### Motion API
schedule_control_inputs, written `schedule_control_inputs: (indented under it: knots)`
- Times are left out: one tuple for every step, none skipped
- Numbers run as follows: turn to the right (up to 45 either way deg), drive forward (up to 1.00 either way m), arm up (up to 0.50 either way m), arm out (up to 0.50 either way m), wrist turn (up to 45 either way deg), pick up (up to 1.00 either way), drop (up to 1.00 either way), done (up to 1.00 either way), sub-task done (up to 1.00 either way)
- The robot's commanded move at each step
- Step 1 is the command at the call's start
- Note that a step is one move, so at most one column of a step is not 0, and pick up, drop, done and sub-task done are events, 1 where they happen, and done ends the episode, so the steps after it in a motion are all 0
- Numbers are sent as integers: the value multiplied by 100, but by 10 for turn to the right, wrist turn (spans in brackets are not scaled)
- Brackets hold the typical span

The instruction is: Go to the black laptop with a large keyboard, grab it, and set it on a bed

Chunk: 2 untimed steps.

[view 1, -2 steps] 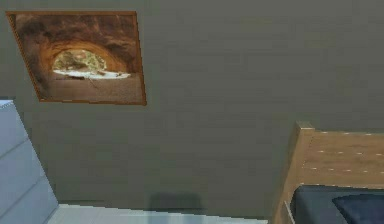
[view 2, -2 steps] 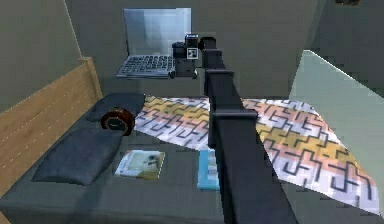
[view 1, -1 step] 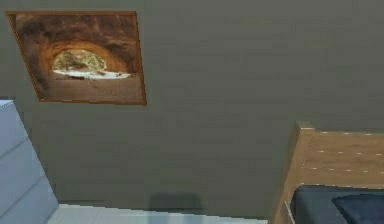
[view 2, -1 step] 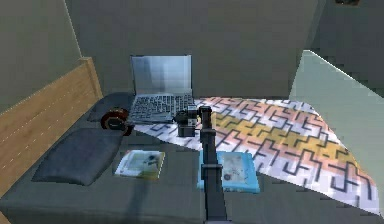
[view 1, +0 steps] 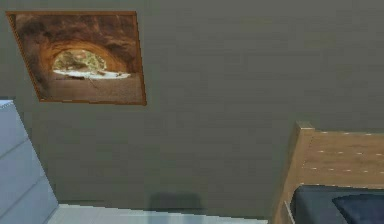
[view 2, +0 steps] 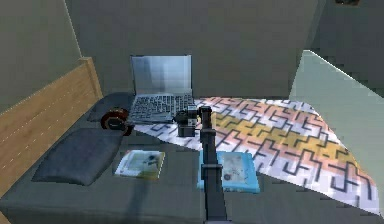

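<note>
Laptop (view 2: 160,92), lid up, lies on the bed (view 2: 160,200) near the wooden headboard (view 2: 45,120), jaws at its front corner, apart or together cannot be told, nor whether holding; hazard: careless retraction may drag it into the round dark object (view 2: 120,121) alongside.

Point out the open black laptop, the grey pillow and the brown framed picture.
Open black laptop (view 2: 160,105): arm side view, keyboard.
Grey pillow (view 2: 80,158): arm side view, middle.
Brown framed picture (view 1: 85,58): forward view, middle.
</note>
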Motion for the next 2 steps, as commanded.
schedule_control_inputs:
  knots:
    - [0, 0, 0, 0, 0, 0, 100, 0, 0]
    - [0, 0, 10, 0, 0, 0, 0, 0, 0]
